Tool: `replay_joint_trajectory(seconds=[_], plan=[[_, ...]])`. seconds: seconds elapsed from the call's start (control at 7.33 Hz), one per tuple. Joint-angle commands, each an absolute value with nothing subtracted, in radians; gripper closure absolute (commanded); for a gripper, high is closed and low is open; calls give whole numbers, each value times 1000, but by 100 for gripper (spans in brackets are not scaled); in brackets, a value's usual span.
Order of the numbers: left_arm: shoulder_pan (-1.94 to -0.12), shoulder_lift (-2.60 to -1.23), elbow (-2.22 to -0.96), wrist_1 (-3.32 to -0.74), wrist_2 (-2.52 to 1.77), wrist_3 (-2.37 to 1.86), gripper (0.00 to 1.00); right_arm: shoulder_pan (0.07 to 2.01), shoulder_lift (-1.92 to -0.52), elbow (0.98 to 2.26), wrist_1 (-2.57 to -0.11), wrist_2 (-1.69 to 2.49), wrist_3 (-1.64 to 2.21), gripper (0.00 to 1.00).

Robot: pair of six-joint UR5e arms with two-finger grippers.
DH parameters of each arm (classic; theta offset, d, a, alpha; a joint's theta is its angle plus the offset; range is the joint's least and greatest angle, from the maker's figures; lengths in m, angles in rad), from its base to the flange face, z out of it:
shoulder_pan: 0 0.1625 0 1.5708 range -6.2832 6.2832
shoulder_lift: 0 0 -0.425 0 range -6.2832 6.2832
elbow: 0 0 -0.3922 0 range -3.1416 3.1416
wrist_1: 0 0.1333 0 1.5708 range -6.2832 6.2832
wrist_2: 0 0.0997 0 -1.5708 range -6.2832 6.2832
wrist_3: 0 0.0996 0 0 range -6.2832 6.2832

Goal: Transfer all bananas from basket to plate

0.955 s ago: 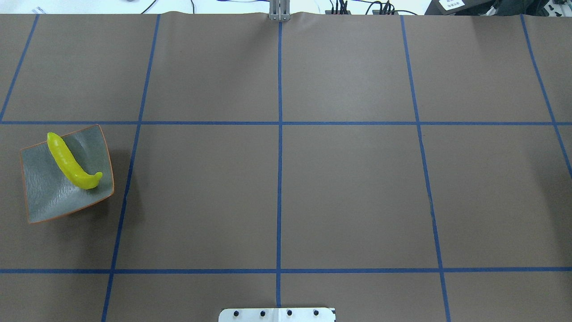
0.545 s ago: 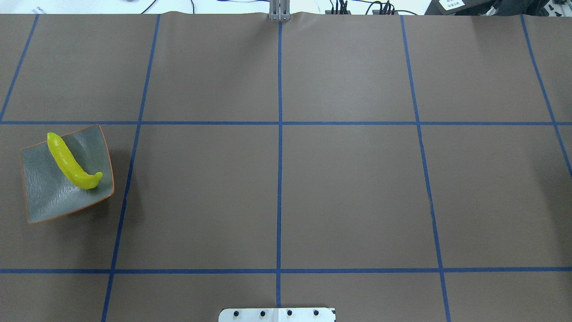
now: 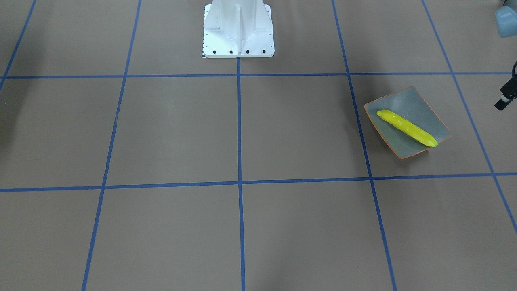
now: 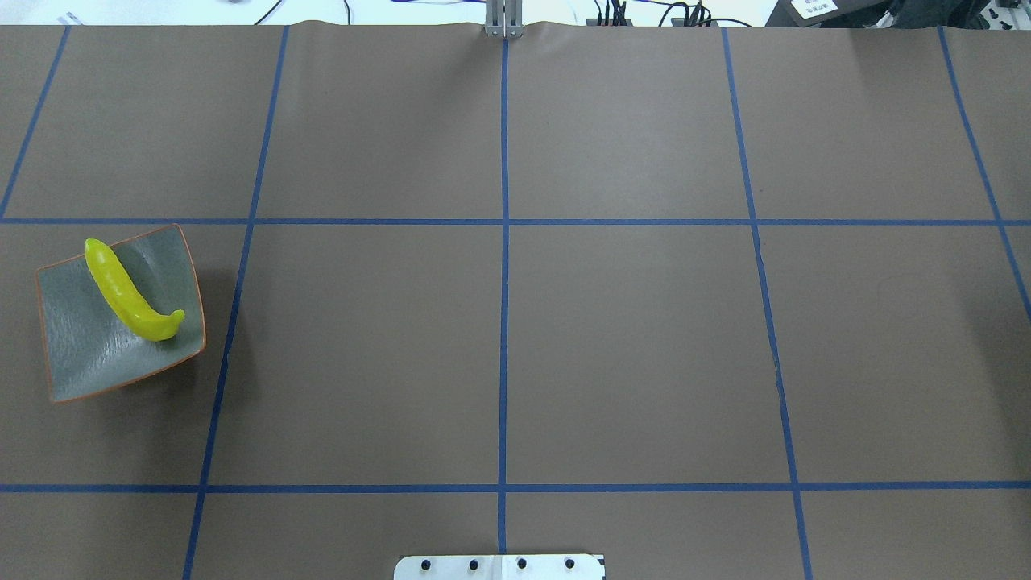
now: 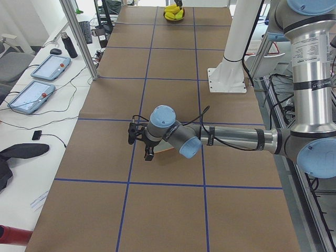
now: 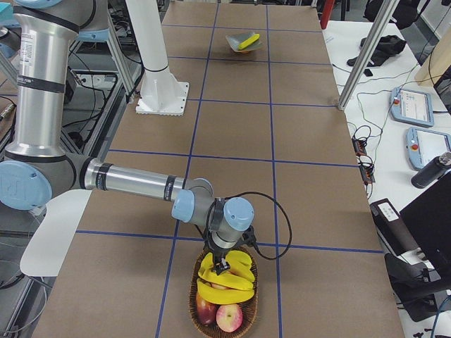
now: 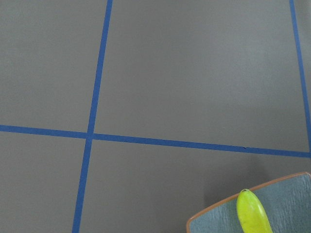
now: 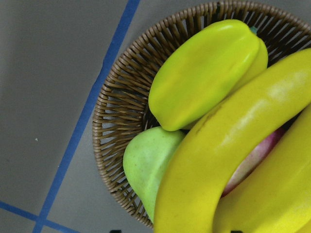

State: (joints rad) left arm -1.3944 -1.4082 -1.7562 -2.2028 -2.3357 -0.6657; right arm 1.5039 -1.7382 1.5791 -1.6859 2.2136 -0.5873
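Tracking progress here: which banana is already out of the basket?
The paler, straighter lemon-yellow banana, lying diagonally on the plate; the deeper-yellow curved bananas sit in the basket.

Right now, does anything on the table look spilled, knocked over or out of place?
Nothing stands out. One banana lies diagonally across the plate. The other bananas sit in the basket with other fruit, and nothing has spilled.

Banana [image 4: 121, 288] on plate [image 4: 80, 346]: no visible change

The bananas [image 8: 228, 141] look glossy, the basket [image 8: 121, 111] woven wicker, the plate [image 4: 80, 354] matt.
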Motion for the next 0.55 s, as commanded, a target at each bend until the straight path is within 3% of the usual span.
replay_joint_trajectory(seconds=[0.0,0.27,0.41], plan=[[-1394,-1408,-1755,-2203,-2336,-666,1,1503,-1736,1577,-1687,2212,-595,61],[-1394,-1408,-1753,-2201,-2338,-666,1,1503,-1729,1560,-1686,2212,-639,98],[-1394,-1408,-1753,-2201,-2338,-666,1,1503,-1720,1556,-1687,2210,-675,100]])
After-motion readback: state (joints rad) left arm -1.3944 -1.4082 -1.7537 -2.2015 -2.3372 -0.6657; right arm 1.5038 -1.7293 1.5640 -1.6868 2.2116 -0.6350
